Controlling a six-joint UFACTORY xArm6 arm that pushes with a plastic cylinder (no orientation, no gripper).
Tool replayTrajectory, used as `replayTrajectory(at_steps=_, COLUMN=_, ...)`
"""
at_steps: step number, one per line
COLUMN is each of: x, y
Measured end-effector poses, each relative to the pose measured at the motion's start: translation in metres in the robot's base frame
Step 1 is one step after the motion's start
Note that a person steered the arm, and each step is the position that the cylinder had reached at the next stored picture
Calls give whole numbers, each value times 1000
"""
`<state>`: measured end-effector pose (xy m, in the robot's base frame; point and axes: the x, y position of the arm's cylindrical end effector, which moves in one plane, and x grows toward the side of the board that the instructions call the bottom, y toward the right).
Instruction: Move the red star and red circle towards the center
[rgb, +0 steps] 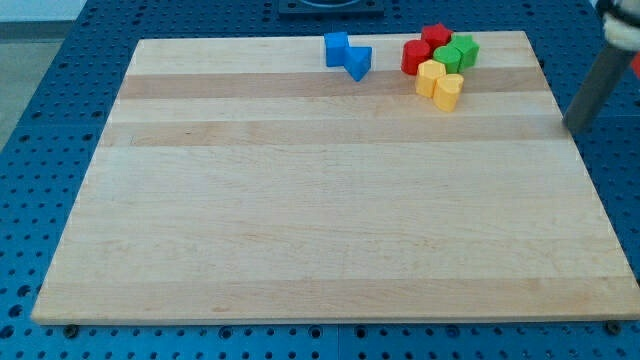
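The red star (436, 36) lies near the board's top edge, right of centre. The red circle (415, 56) sits just below and left of it, touching the cluster. Both are packed against two green blocks (455, 53) and two yellow blocks (440, 83). My rod comes in at the view's right edge; my tip (572, 128) is just off the board's right edge, well to the right of and below the cluster, touching no block.
Two blue blocks (347, 55) sit together near the top edge, left of the cluster. The wooden board (300, 200) lies on a blue perforated table (40, 120).
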<state>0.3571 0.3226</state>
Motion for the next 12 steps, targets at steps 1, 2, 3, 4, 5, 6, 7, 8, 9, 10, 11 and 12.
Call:
replayTrajectory(at_steps=1, x=-95, y=-4)
replayTrajectory(at_steps=2, x=-156, y=-46)
replayTrajectory(at_steps=3, x=-166, y=-55)
replayTrajectory(at_steps=4, x=-165, y=-117)
replayTrajectory(at_steps=5, x=-165, y=-151)
replayTrajectory(at_steps=6, x=-135, y=-162)
replayTrajectory(at_steps=7, x=-98, y=-186)
replayTrajectory(at_steps=8, x=-80, y=-215)
replayTrajectory(at_steps=9, x=-93, y=-185)
replayTrajectory(at_steps=10, x=-110, y=-191)
replayTrajectory(at_steps=11, x=-92, y=-221)
replayTrajectory(at_steps=12, x=-41, y=-276)
